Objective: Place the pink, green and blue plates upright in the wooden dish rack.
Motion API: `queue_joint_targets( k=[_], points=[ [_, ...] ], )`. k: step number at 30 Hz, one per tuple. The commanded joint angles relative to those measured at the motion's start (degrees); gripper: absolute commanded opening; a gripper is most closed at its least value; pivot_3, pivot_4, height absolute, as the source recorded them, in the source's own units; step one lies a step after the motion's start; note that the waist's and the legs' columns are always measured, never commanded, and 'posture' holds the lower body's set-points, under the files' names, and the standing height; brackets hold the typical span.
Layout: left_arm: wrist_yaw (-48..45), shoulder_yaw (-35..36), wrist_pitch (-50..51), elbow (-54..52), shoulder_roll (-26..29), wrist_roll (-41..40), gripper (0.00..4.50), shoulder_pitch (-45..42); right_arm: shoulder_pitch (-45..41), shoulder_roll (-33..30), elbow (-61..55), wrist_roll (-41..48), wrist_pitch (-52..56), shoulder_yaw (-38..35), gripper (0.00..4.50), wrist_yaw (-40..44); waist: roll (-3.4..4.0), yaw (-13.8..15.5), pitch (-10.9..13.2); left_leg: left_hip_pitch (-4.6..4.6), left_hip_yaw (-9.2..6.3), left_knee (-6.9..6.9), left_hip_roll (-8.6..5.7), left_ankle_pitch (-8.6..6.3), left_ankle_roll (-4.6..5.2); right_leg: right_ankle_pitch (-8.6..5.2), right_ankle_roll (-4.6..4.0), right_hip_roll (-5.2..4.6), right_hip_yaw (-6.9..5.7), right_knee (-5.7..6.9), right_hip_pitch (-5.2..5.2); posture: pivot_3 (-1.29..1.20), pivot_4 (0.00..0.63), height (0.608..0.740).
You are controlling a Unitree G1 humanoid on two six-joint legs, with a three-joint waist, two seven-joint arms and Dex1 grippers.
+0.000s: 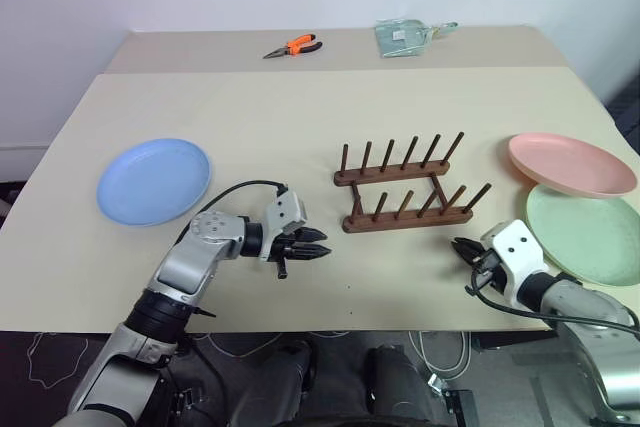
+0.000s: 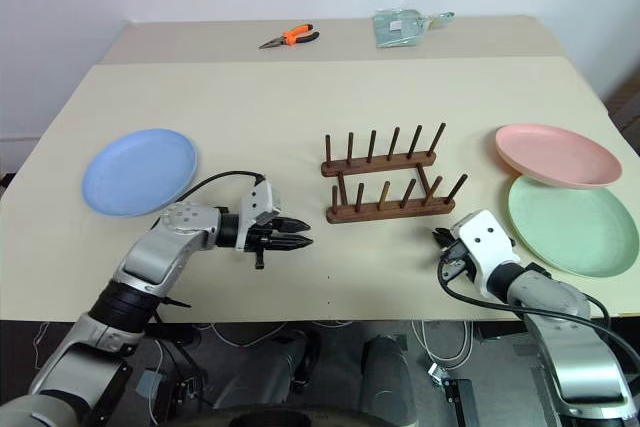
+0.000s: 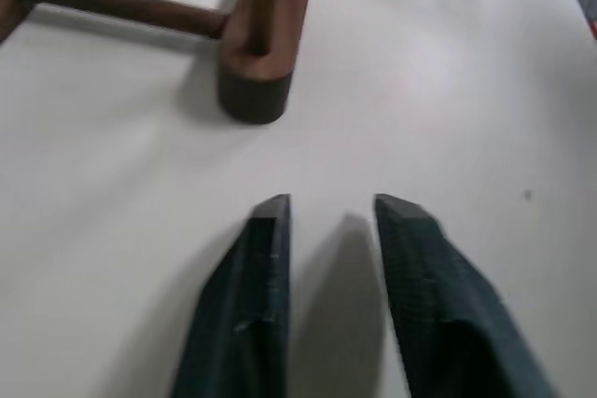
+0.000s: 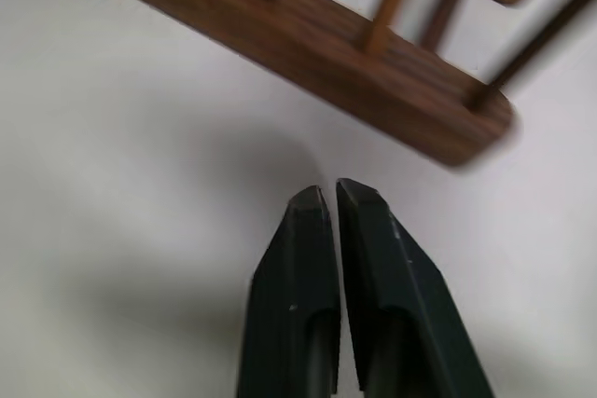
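Now the left gripper (image 3: 331, 207) has its fingers (image 3: 261, 267) apart by a narrow gap and holds nothing; it hovers over the bare tabletop (image 1: 300, 107), pointing toward the near end of the wooden dish rack (image 1: 405, 187). The right gripper (image 4: 322, 195) has its fingers pressed together with nothing between them, just in front of the rack's near rail, on the side toward the plates. The rack stands in the middle of the tabletop with its pegs upright and no plate in it. The blue plate (image 1: 153, 181) lies flat to the left of the left arm. The pink plate (image 1: 570, 163) and the green plate (image 1: 585, 232) lie to the right of the rack, the pink one overlapping the far edge of the green one. Farther back, the head views show orange-handled pliers (image 1: 293, 46) and a pale green dustpan (image 1: 405, 37), which the wrist views do not reach.
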Motion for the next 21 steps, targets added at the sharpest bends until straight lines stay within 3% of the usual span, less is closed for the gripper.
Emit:
queue_joint_targets(
  k=[1,3,9,14,19,21],
  points=[
    [5.8,-2.4,0.7,-1.4,-4.5,1.4,1.36,0.4,-4.2,1.3,2.9,-3.1,-0.5,2.1,0.04,-3.2,-0.02,-0.2,0.0,-0.01,0.01,0.00,0.00,-0.01,0.01,0.00,0.00,0.00,0.00,-0.01,-0.01,0.00,0.150,0.719],
    [11.6,-4.2,-3.3,1.5,-7.5,5.9,1.36,-0.1,-8.1,2.5,5.6,-5.6,-0.6,4.7,0.04,-5.7,-0.03,-0.3,0.0,0.00,0.02,0.02,0.01,0.00,0.01,0.01,0.00,0.00,0.00,0.00,0.00,0.00,0.150,0.719],
    [28.3,-1.0,-6.9,14.8,-14.1,12.5,1.36,-5.1,-17.7,5.5,14.2,-11.2,-3.2,9.3,0.04,-10.6,-0.07,-0.4,-0.1,0.06,0.06,0.12,0.03,0.00,0.01,0.05,-0.08,0.02,0.00,0.03,0.07,0.00,0.150,0.719],
    [32.5,0.0,-10.1,20.2,-15.0,13.2,1.36,-7.5,-23.9,7.2,20.9,-13.3,-5.6,10.3,0.04,-13.1,-0.11,-0.4,-0.1,0.14,0.06,0.03,0.03,0.07,0.10,0.07,-0.03,0.05,0.01,0.06,0.05,0.00,0.150,0.719],
    [31.0,-0.8,-11.8,19.7,-14.5,12.4,1.36,-7.5,-24.6,6.0,21.7,-12.5,-6.2,9.3,0.04,-11.4,-0.11,-0.4,-0.2,0.14,0.06,0.04,0.02,0.09,0.09,0.07,-0.03,0.06,0.01,0.06,0.05,0.00,0.150,0.719],
    [30.0,-0.8,-12.0,17.7,-14.2,11.7,1.34,-6.7,-21.8,2.6,17.8,-11.8,-6.9,7.1,0.55,-8.7,-0.10,-0.3,-0.2,0.14,0.06,0.04,0.02,0.09,0.09,0.07,-0.03,0.07,0.01,0.07,0.04,0.00,0.150,0.719]
  ],
)
